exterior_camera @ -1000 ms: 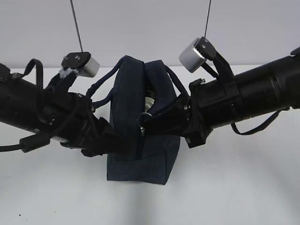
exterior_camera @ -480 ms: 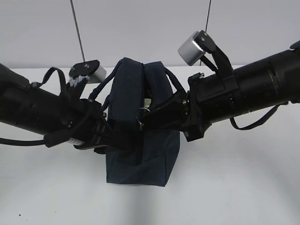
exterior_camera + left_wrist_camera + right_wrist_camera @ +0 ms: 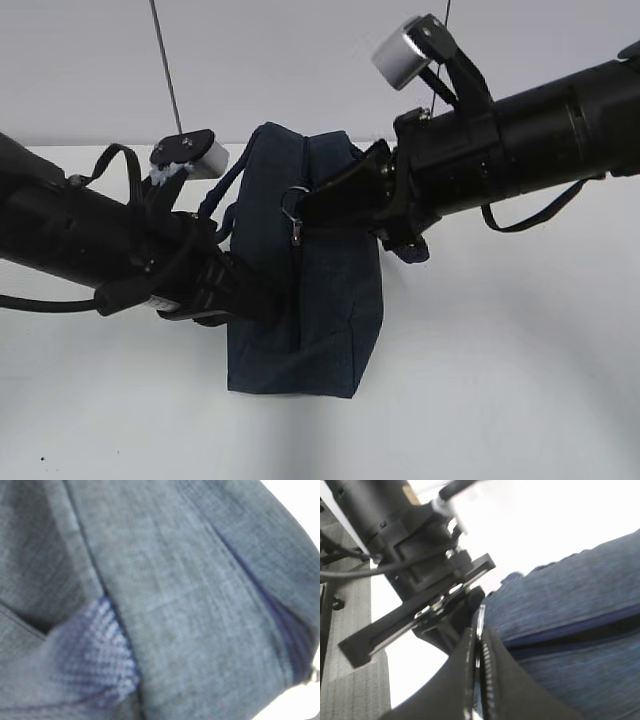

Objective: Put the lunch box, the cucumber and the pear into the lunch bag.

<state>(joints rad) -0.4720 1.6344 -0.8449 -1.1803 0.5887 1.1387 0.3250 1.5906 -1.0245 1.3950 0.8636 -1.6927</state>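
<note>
The soft lunch bag [image 3: 320, 300] yields easily, so the right gripper [image 3: 300, 215] pinches its metal ring pull [image 3: 291, 202] while the left gripper [image 3: 262, 305] clamps the fabric.

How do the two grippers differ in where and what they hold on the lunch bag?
The right gripper is shut on the zipper's ring pull high on the lunch bag; the left gripper presses into the bag's lower left side, fingers hidden. The right arm slopes down to the bag; the left arm comes in lower. Both are shut.
</note>
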